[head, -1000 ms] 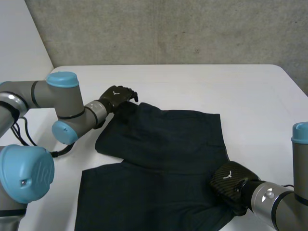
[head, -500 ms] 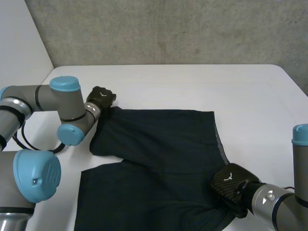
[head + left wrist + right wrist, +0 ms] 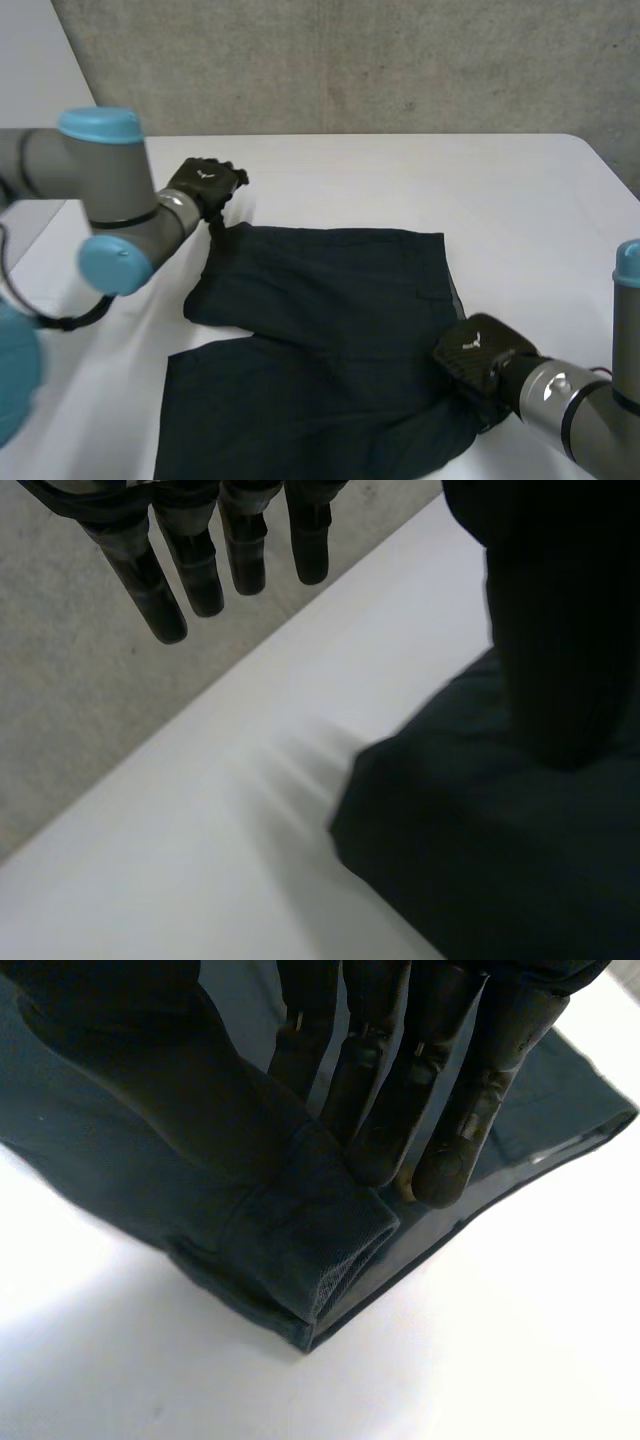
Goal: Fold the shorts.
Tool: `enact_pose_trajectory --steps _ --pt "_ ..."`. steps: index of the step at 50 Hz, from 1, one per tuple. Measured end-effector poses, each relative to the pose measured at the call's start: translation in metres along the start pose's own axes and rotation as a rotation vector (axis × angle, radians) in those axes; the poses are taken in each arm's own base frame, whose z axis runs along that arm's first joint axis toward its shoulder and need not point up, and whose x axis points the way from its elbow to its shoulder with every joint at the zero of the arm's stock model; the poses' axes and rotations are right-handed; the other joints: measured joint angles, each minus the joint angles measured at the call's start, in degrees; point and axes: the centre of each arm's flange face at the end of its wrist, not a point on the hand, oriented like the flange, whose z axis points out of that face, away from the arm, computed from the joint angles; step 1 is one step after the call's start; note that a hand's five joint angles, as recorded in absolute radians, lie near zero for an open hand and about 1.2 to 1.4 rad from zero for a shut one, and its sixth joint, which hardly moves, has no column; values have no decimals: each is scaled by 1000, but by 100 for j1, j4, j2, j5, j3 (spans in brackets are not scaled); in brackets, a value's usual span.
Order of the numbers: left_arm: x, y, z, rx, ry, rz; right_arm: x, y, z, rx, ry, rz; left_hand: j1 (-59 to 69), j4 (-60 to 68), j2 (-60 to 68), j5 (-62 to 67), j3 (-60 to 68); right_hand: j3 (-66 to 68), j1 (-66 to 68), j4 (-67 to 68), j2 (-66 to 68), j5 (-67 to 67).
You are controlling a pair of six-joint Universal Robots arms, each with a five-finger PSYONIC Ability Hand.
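Two hands on one cloth. Nearest, right hand (image 3: pixel 478 362) at the near right edge of the shorts (image 3: pixel 330 330); fingers (image 3: pixel 375 1110) and thumb closed on a raised fold of the hem, cloth bunched between them. Shorts lie dark and mostly flat on the table (image 3: pixel 520 220); far part narrower than the near, with a step in the left edge. Farthest, left hand (image 3: pixel 205 183) at the far left corner; fingers (image 3: pixel 245 540) straight and a little apart, holding nothing, above bare table just past the corner; thumb over the cloth, contact not clear.

Step in hand, by my reading: laying the shorts out square, first fold not yet made. Next move likely calls for the right hand to keep its pinch and carry that hem across; the left needs a fresh hold on the near left part of the shorts so the cloth does not drag.
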Motion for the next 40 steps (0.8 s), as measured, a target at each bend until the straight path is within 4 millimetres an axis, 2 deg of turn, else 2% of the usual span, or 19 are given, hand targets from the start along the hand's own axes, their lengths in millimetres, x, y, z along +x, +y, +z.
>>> enact_pose_trajectory --steps 3,5,8,9,10,14,17,21,25,40 --pt "0 -4 -31 -42 17 -36 5 -6 2 24 18 23 226 197 188 209 179 0 0 0 0 0" --pt "3 -5 -66 -91 36 -75 12 -13 6 58 44 60 407 408 389 406 384 0 0 0 0 0" --pt "8 -1 -104 -143 56 -116 19 -19 12 91 70 104 414 460 434 463 442 0 0 0 0 0" --pt "9 0 -111 -151 58 -123 20 -20 13 96 75 111 414 460 434 463 442 0 0 0 0 0" --pt "13 4 -132 -177 68 -144 25 -23 16 115 92 137 414 460 434 466 442 0 0 0 0 0" --pt "21 12 -166 -209 84 -166 32 -27 22 143 124 173 414 460 434 466 442 0 0 0 0 0" --pt "33 20 -200 -225 107 -172 40 -31 27 180 176 207 414 460 434 466 442 0 0 0 0 0" --pt "49 28 -232 -222 150 -175 46 -32 35 211 225 228 414 460 434 466 442 0 0 0 0 0" --pt "60 29 -246 -212 180 -207 47 -31 44 212 238 234 414 461 434 466 442 0 0 0 0 0" --pt "85 29 -256 -247 185 -265 44 -27 48 197 229 233 414 497 484 466 443 0 0 0 0 1"
